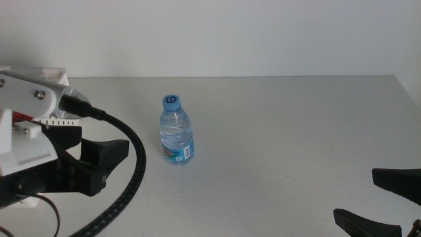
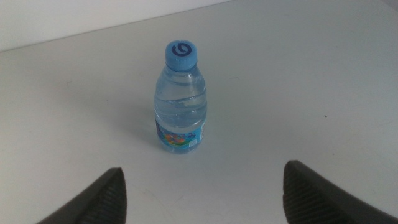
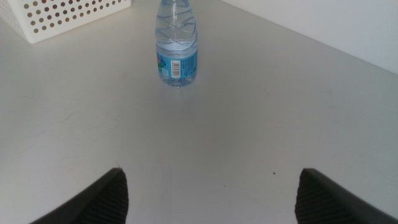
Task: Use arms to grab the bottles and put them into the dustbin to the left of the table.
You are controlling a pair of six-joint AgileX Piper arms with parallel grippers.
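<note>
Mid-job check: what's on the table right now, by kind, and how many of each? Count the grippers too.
Bottles: 1, the blue-capped water bottle, upright, not held.
Dustbins: 1, the white perforated basket, seen in the right wrist view and partly behind the left arm in the middle view.
Grippers: 2, the left gripper open and facing the bottle, the right gripper open at the table's near right.
Total: 4.

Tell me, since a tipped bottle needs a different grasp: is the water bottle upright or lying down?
Upright. The water bottle stands on its base on the table, blue cap on top.
</note>
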